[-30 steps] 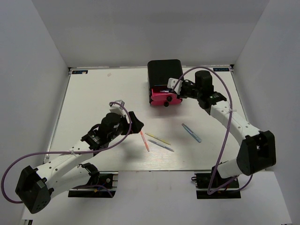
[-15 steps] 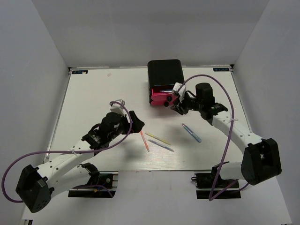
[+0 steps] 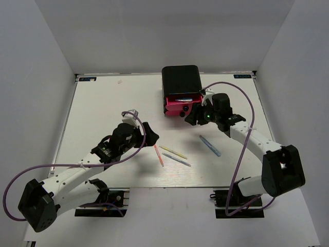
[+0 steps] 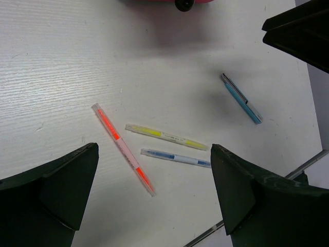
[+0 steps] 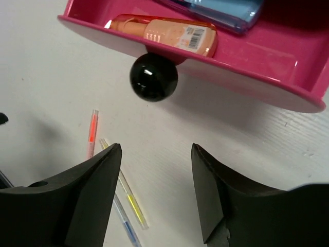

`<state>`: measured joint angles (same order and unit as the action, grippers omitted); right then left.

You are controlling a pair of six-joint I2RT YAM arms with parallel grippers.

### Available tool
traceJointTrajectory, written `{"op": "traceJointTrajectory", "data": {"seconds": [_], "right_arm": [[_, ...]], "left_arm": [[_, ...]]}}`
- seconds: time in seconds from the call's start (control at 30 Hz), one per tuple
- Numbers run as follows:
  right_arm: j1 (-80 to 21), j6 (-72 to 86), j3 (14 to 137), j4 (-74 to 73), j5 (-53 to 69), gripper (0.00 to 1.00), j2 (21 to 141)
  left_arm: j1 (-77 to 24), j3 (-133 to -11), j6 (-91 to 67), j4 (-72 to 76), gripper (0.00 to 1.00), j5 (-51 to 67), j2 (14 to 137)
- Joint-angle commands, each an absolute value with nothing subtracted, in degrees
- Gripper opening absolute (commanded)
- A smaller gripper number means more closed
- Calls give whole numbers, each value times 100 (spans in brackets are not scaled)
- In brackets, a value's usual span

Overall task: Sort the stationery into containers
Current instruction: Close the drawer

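Toward the far edge of the bench (image 3: 103, 103), right of its middle, the right tool (image 3: 193, 116) hangs just in front of a pulled-out pink drawer (image 3: 181, 106). Its fingers (image 5: 87, 200) stand apart with only the bench and parts of two pens, well below, seen between them, so it holds nothing. The wrist view shows the drawer's round black knob (image 5: 153, 77) just above the gap between the fingers, not touched by either.

An orange marker (image 5: 164, 32) lies inside the drawer against its front wall, barcode label up. A blue marker (image 5: 216, 7) lies behind it, deeper in. The drawer sticks out of a black box (image 3: 181, 80) with rounded corners that stands at the far edge.

Left of the bench's middle, the left tool (image 3: 149, 133) is spread wide and empty, both fingers (image 4: 51, 195) clear of everything, pointing toward the loose pens.

Three pens lie close together near the middle of the near edge. The pink pen (image 3: 158, 154) is leftmost and runs toward that edge. The yellow pen (image 3: 173, 152) lies just to its right, and the grey-blue pen (image 3: 176, 160) lies beside the yellow one on the near-edge side, roughly parallel to it. None of the three seems to touch another. The light-blue pen (image 3: 209, 145) lies alone, well apart to the right, between the cluster and the right arm.
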<state>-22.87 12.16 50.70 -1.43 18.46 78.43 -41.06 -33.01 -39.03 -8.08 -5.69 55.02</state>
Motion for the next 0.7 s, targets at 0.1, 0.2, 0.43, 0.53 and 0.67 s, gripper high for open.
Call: {"op": "traceJointTrajectory", "data": {"seconds": [0.1,0.2,0.43,0.53,0.67], "right_arm": [[-2276,2346,5457,264,1679,61,8199],[-2294,2470,5624,263,1661,60,8375],[-2276,2540,5880,386,1644,60,8543],[-2276,2540,5915,413,1643,58,8595],[-2276,2566,5959,501,1591,52,8674]], "left_arm": [[-4131,-3322,-3981,-808,99,-527,5405],[-4131,-3270,-3981,-809,99,-527,5353],[-4131,-3270,-3981,-809,99,-527,5353],[-4131,-3270,-3981,-809,99,-527,5353],[-4131,-3270,-3981,-756,99,-527,5405]]}}
